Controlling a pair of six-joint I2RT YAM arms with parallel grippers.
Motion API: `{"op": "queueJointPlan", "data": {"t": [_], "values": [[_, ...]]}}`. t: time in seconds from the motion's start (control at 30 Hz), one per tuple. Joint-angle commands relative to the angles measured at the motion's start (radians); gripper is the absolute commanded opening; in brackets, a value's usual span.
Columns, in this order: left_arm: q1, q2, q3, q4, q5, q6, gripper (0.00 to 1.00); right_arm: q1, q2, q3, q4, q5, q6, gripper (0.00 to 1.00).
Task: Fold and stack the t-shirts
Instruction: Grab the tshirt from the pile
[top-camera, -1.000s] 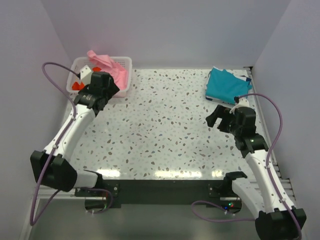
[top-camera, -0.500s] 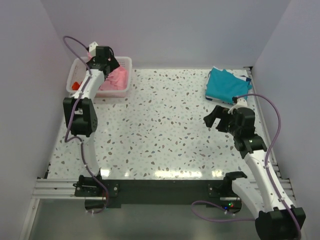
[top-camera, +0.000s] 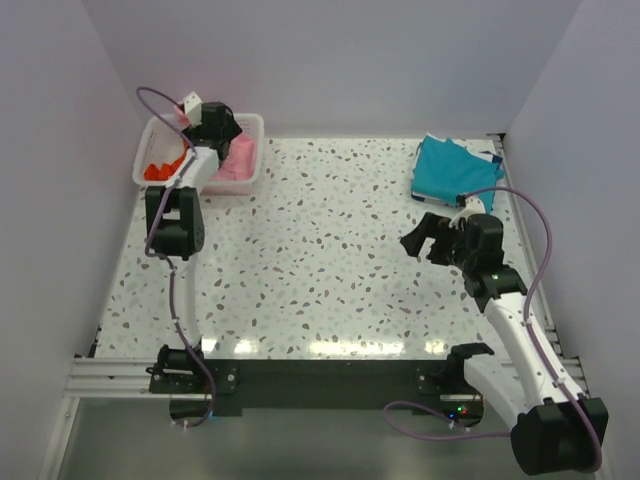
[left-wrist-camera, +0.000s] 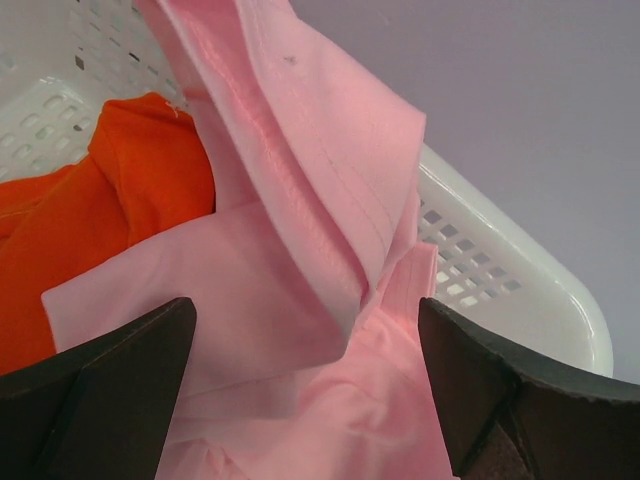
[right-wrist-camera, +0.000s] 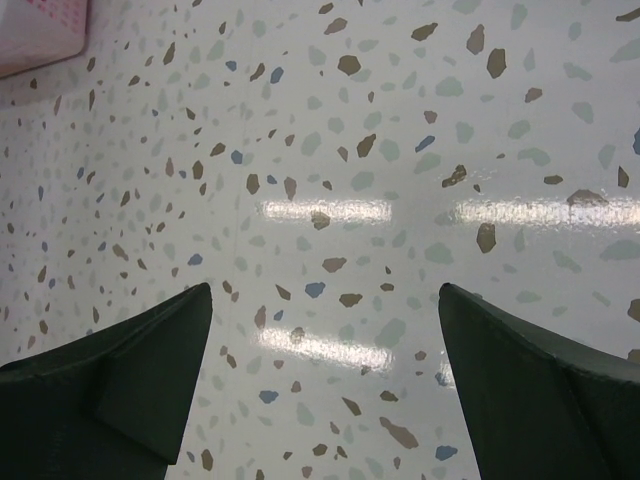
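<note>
Since the frame a second ago, the left arm has stretched out to the far-left corner. The left end effector now sits over the white mesh basket. The right end effector has crept a little toward the middle of the table.

Left end effector: jaws wide, not closed on anything. In the left wrist view the pink shirt fills the gap between the fingers, with a stitched hem fold standing up just ahead. Right end effector: also wide, empty, with only bare table under it in its wrist view.

Where things are: the pink shirt and the orange-red shirt are both in the basket, pink bunched on the right side, orange-red to its left. The teal shirt lies on the table at the far right, well apart from the basket.

Handling, my read: light, limp cloth with no stiffness, so it will drape and drag. It may snag the basket rim or pull the orange-red shirt along. I would pinch the doubled hem fold; it is thicker and less likely to slip than a single layer.

Can't make out:
- which hem that is, sleeve or bottom
- how much pink lies under the arm in the top view
- whether pink and orange-red are tangled
- whether the teal shirt is properly folded
</note>
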Motion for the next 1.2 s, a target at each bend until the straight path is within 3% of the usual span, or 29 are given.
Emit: {"op": "queueJointPlan", "data": {"t": [0.0,0.13,0.23,0.4,0.43,0.53,0.73,1.17], "values": [[0.014,0.089,0.088,0.135,-0.049,-0.012,0.97,0.001,0.017,0.001,0.045,-0.012,0.001,0.99],[0.022,0.152,0.181,0.148,-0.057,-0.01,0.84,-0.001,0.033,-0.004,0.05,-0.004,0.001,0.99],[0.025,0.157,0.176,0.221,-0.051,-0.004,0.59,-0.001,0.046,-0.003,0.05,-0.016,0.006,0.99],[0.025,0.135,0.175,0.257,-0.046,0.019,0.31,0.001,0.055,-0.01,0.053,-0.013,0.006,0.99],[0.027,0.129,0.172,0.262,-0.046,0.023,0.19,-0.001,0.055,-0.012,0.055,-0.013,0.007,0.99],[0.027,0.094,0.14,0.258,-0.039,0.027,0.0,-0.001,0.058,-0.007,0.053,-0.022,0.007,0.99],[0.016,-0.127,-0.142,0.382,-0.015,0.034,0.0,-0.001,0.03,-0.004,0.045,-0.021,0.004,0.99],[-0.076,-0.668,-0.385,0.4,0.05,0.2,0.0,0.001,-0.052,-0.025,0.027,-0.117,0.01,0.99]]}}
